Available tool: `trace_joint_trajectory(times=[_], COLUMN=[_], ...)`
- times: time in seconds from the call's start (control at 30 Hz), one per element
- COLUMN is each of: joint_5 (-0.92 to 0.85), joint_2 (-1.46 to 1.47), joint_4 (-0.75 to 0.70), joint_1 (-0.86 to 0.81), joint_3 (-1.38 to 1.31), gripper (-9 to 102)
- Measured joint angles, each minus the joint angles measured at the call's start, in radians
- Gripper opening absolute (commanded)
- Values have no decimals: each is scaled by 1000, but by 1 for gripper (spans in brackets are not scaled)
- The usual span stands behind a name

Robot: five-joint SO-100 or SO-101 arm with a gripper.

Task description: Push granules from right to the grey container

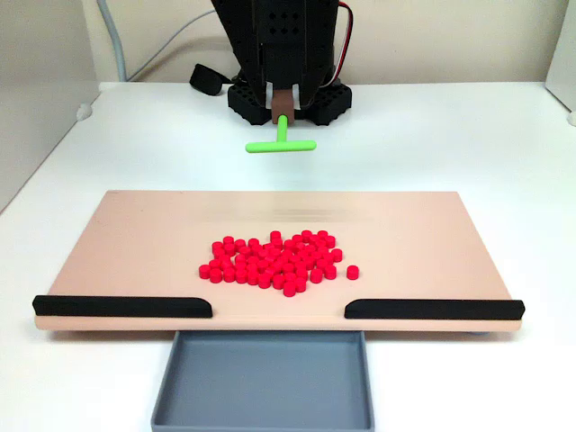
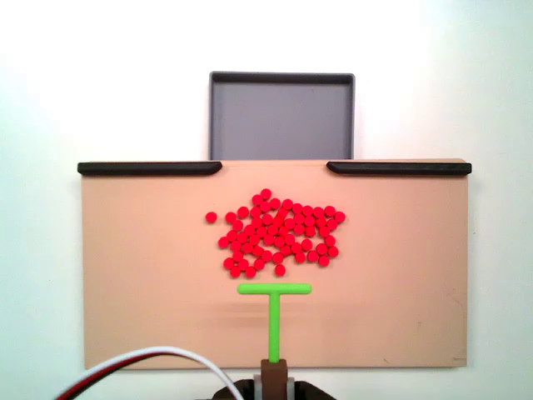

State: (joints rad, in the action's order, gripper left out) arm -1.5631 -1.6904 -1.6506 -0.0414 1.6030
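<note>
1. Here, in a fixed view facing the arm, the hand (image 1: 283,106) is clenched on a green T-shaped stick (image 1: 281,143), held raised behind the tan board (image 1: 135,243). The granules (image 1: 274,261) lie in a loose cluster mid-board, near the gap between two black strips (image 1: 122,306); the grey container (image 1: 263,378) sits empty below that gap on the white worktop (image 1: 504,144).

2. In a fixed view from above, the stick's crossbar (image 2: 274,289) lies just behind the cluster (image 2: 276,233). A good push probably keeps the bar low and square, aimed at the container (image 2: 281,117).

White table against a pale wall.
The tabletop (image 1: 504,144) is bright and evenly lit; a beige wall (image 1: 450,36) rises behind it, with a grey cable (image 1: 117,40) hanging down.
</note>
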Motion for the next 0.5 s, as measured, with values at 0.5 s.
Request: trace_joint_trajectory(times=[0.5], joint_5=[-9], joint_2=[0], joint_4=[0], joint_1=[0], joint_3=[0], gripper=[0])
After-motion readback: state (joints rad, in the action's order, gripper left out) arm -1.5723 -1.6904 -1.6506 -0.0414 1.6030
